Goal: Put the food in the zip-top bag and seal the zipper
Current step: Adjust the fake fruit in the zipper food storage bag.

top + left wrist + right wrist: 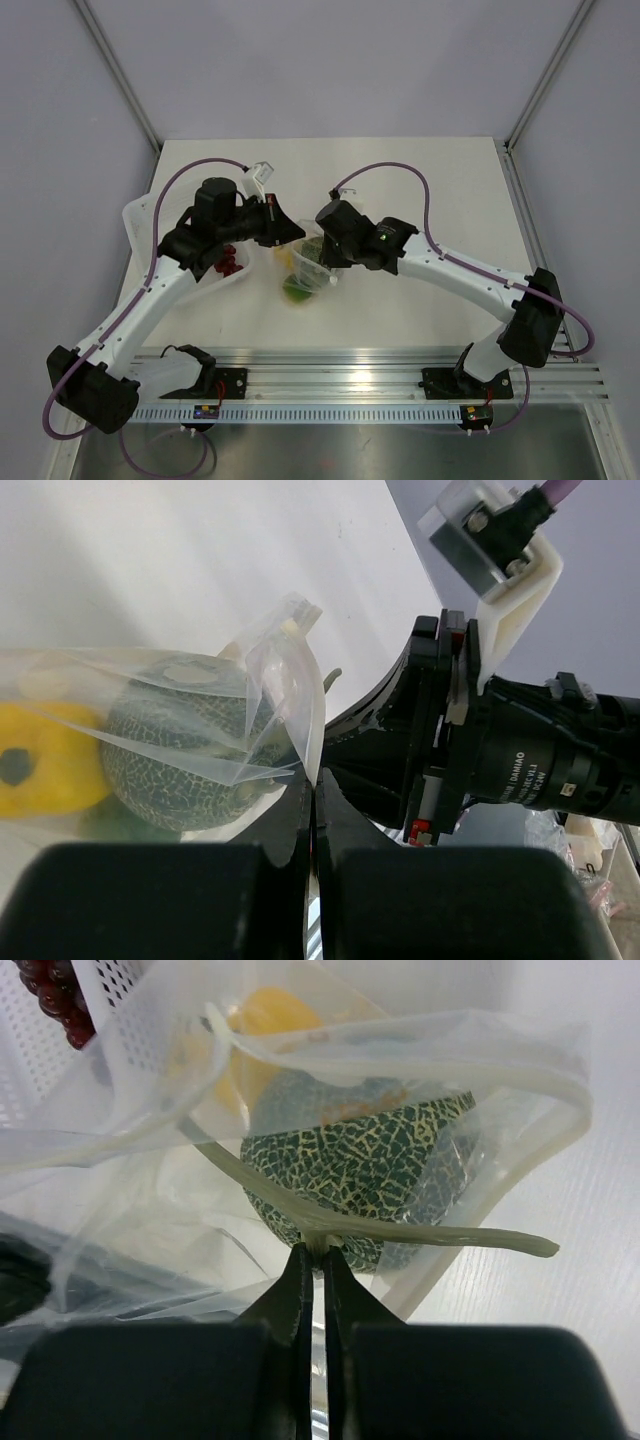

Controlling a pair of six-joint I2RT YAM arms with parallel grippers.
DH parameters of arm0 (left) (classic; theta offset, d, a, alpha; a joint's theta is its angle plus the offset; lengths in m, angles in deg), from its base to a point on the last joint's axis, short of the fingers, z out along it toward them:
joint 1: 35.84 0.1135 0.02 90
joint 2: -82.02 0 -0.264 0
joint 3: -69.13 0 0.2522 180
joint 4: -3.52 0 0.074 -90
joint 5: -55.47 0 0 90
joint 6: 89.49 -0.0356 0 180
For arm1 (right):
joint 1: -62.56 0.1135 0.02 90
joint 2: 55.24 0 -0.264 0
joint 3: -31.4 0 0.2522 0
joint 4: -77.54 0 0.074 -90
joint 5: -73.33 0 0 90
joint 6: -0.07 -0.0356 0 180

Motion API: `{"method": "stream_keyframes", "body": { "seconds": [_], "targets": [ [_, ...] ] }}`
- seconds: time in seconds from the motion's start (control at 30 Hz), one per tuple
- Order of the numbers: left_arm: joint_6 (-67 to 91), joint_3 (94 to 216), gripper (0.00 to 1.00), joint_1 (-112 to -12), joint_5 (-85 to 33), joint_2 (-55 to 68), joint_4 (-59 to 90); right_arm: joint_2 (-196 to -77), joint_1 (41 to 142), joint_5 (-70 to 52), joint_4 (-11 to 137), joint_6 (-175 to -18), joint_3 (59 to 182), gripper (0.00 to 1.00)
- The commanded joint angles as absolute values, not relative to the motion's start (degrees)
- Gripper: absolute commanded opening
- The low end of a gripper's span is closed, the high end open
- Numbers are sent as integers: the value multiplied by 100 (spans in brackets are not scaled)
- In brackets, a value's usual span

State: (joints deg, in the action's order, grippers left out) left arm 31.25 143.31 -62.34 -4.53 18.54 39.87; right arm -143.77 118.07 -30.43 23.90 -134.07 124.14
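Two claws are at the zip-top bag (304,266) over the middle of the surface (420,180). The left claw (312,786) is clamping its clear side edge, and the right claw (312,1251) is clamping the stem of the netted green fruit. Inside, the yellow ball (45,760) and the netted green fruit (370,1165) are sitting together, near a white tray (30,1050).

Left of the zip-top bag (303,268), the left arm (150,297) hides most of the white tray (243,277); inside the bag, the yellow fruit (48,757) blurs behind plastic.
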Motion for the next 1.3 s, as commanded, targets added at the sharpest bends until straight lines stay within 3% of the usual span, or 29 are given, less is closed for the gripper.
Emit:
{"method": "stream_keyframes", "body": {
  "seconds": [0.0,0.33,0.53,0.57,0.6,0.7,0.87,1.1,1.27],
  "targets": [
    [3224,14442,0,-6247,-70,1953,3513,-14234,11925,-3161,2291,-13265,12917,0],
    [3391,14415,0,-6247,159,1927,3293,-14874,12048,-2845,2361,-13098,13340,0],
    [3488,14406,0,-6247,220,1944,3179,-14929,12048,-2739,2423,-13212,13103,7],
    [3505,14389,0,-6247,229,1936,3126,-14902,12048,-2765,2414,-13203,13094,10],
    [3531,14380,0,-6247,256,1936,3117,-14858,12040,-2800,2353,-13203,13103,20],
    [3549,14362,0,-6247,195,1945,3082,-14656,12040,-2924,2204,-13159,13146,36],
    [3593,14362,0,-6238,28,1953,3073,-14243,12048,-2845,1992,-13036,13094,50],
    [3655,14406,0,-6238,-25,1909,3055,-13226,12048,-2362,2122,-13203,12393,53],
    [3725,14336,0,-6238,1,1918,2932,-12355,12048,-3439,2071,-13729,11858,49]
  ]
}}
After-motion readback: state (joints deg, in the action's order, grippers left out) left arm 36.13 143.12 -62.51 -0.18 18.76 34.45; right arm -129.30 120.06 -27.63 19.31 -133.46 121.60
